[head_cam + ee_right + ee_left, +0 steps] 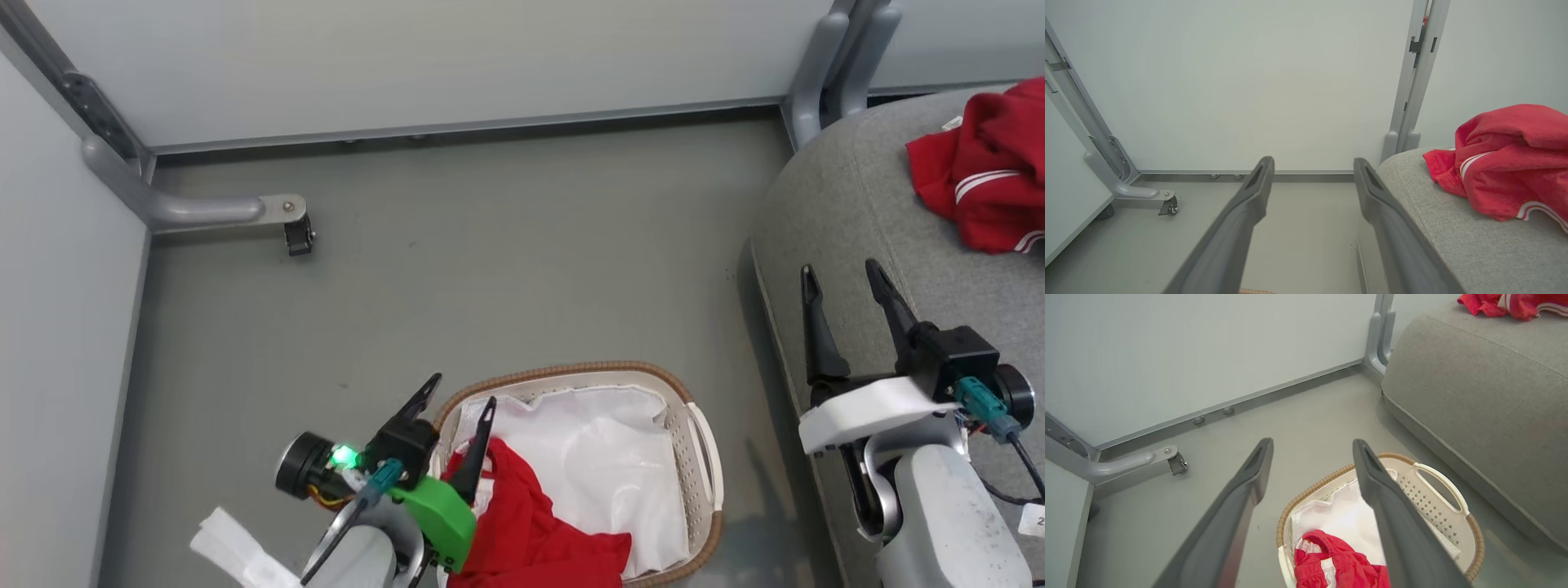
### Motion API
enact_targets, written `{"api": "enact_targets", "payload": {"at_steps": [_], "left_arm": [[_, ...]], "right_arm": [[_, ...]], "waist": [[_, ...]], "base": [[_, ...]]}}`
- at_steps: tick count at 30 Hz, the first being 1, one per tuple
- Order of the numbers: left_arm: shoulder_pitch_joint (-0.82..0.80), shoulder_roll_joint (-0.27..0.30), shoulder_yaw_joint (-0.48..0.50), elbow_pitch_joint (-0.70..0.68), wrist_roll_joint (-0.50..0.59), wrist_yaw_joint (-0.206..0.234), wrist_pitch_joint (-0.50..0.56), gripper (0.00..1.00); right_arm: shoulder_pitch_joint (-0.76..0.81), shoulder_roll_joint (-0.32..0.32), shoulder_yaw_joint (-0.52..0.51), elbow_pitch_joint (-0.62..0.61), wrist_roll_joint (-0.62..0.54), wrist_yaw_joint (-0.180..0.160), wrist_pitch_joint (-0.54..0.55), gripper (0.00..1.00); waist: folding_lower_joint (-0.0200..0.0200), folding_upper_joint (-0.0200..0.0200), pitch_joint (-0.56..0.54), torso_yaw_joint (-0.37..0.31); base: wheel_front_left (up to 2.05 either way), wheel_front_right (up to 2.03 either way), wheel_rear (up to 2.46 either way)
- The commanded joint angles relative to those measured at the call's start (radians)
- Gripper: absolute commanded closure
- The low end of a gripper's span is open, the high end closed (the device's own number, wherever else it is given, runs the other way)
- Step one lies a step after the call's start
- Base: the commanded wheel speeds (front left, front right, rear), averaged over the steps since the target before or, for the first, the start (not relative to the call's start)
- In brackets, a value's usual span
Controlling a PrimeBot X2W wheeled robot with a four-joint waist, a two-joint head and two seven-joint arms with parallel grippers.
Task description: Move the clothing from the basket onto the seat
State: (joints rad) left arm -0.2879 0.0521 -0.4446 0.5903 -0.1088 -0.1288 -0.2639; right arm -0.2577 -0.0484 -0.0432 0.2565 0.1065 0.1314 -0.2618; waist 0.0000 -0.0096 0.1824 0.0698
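Both arms are on the head camera.

Left gripper (464,389): fingers are spread wide with nothing pinched between them. It sits at the left end of the basket (571,371) and straddles the brown woven rim. One finger is over the bare floor (490,261). The other is over the basket's inside, its tip just above the red garment (531,523). I cannot tell whether that finger touches the fabric. On the left wrist camera the gap between the fingers shows floor and a stretch of rim.

Red garment: bunched at the near-left end of the basket, with white stripe trim visible on the left wrist camera. It lies on the white cloth liner (604,457), which is bare across the rest of the basket.

Basket: upright on the floor, to the left of the seat (857,212), with a strip of floor between them.

Right gripper (839,267): fingers are spread and hold nothing. It hangs over the seat's left edge. On the right wrist camera one finger lies over the floor and the other runs along the cushion's rounded edge.

Second red garment (988,180): a crumpled heap on top of the seat, toward the far right on the head camera, white stripes showing. It is well apart from the right gripper's fingers.

Surroundings: pale wall panels (408,57), and a grey frame leg with a small caster (299,237) in the far-left corner.
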Motion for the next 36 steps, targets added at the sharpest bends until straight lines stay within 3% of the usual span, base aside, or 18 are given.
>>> {"api": "enact_targets", "payload": {"at_steps": [1,11,19,26,36], "left_arm": [[-0.055,0.009,-0.032,0.036,0.013,-0.002,-0.001,0.0],[-0.348,0.005,-0.329,0.34,0.03,-0.002,0.082,0.0],[-0.478,0.002,-0.511,0.508,-0.04,-0.002,0.212,0.0],[-0.553,0.002,-0.615,0.58,-0.108,-0.002,0.304,0.0],[-0.633,0.02,-0.671,0.647,-0.176,-0.002,0.403,0.0]], "right_arm": [[-0.023,-0.004,-0.003,-0.012,-0.007,-0.001,-0.005,0.0],[-0.135,-0.004,0.002,-0.072,0.002,-0.001,-0.005,0.0],[-0.217,-0.003,0.022,-0.109,0.026,-0.001,-0.005,0.0],[-0.257,-0.003,0.037,-0.132,0.061,-0.001,-0.005,0.0],[-0.283,-0.003,0.059,-0.161,0.091,-0.001,-0.005,0.0]], "waist": [[0.0,0.0096,0.095,-0.026],[0.0,0.0096,0.335,-0.094],[0.0,0.0096,0.501,-0.152],[0.0,0.0096,0.602,-0.196],[0.0,0.0096,0.685,-0.232]], "base": [[0.0,0.0,0.0],[0.0,0.0,0.0],[0.0,0.0,0.0],[0.0,0.0,0.0],[0.0,0.0,0.0]]}}
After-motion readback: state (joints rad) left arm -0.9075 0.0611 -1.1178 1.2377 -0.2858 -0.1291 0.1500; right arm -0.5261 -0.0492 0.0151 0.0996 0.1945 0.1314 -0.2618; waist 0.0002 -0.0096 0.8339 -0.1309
